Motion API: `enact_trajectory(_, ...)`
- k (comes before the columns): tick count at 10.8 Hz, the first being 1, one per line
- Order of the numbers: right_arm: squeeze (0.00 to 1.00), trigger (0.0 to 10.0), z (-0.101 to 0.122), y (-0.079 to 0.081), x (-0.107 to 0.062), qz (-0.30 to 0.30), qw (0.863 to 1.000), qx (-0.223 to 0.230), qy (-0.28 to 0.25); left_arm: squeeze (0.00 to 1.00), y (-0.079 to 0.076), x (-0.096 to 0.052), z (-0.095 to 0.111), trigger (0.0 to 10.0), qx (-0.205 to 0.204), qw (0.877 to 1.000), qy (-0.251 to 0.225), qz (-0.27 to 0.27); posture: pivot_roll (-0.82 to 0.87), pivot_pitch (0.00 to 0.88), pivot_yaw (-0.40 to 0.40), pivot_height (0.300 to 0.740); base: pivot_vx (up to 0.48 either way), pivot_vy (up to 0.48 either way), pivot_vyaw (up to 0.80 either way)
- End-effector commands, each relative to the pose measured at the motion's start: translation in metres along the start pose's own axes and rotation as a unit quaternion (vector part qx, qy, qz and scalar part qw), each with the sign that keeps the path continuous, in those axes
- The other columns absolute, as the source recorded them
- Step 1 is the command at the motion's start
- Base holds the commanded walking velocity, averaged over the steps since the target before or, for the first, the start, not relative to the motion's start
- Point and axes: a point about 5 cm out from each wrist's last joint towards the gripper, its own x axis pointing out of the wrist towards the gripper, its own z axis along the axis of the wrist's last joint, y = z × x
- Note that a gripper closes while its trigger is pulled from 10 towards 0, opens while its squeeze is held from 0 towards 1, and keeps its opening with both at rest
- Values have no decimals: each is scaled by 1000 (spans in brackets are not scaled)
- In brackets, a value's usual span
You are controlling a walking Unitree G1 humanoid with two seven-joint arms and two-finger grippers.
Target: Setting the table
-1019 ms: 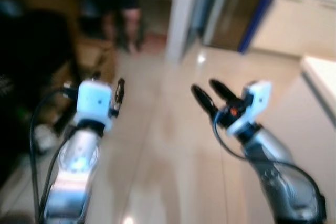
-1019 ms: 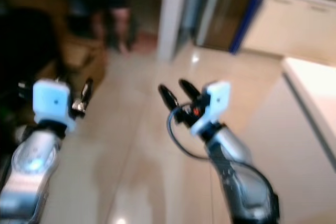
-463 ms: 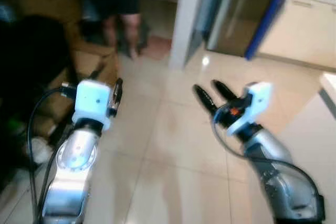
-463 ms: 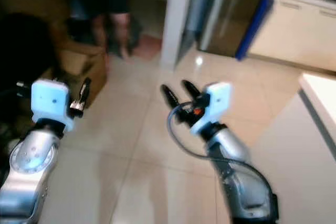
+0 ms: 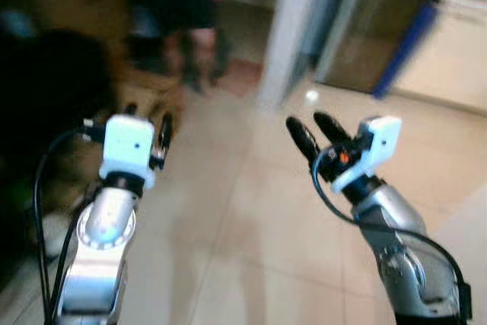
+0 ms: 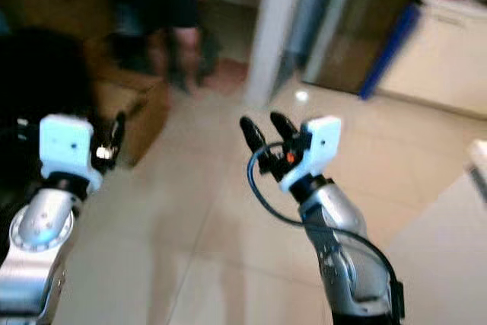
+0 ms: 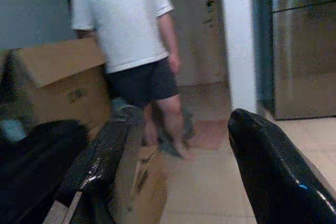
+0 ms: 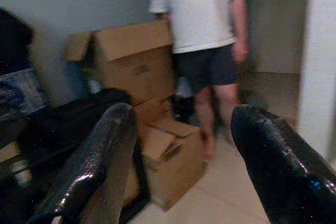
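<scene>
Over bare floor tiles (image 5: 251, 218) | left claw (image 5: 144, 123) and right claw (image 5: 312, 129) spread, empty | I judge: walking phase; next, find tableware.

Beige tiled floor (image 6: 198, 249), both silver arms raised: left gripper (image 6: 114, 136) near cardboard box (image 6: 141, 112), right gripper (image 6: 262, 131) fingers spread, empty; person (image 6: 163, 5) standing beyond, white pillar (image 6: 274, 28), cream cabinet (image 6: 441, 58) at right.
</scene>
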Motion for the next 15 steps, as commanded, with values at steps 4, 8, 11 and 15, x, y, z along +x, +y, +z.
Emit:
enact_trajectory(4,0,10000,4,-11,-4,-37,999,-17,-3,0,-10,1,4,10000,-7,1000,-4,-18,17,0,-76,740,438,0,0)
enact_trajectory(8,0,10000,4,-12,-2,-42,999,-17,-5,0,-8,1,4,10000,-6,1000,-2,-16,20,0,-77,740,437,0,0)
enact_trajectory(11,0,10000,-11,-37,-8,-140,988,-43,43,0,-18,-3,-14,10000,1,999,33,-42,18,0,-70,740,0,0,-533)
enact_trajectory(15,0,10000,-26,-53,-31,-208,973,-97,23,0,-4,-13,-43,10000,-17,998,53,-19,19,0,-69,740,0,0,-800)
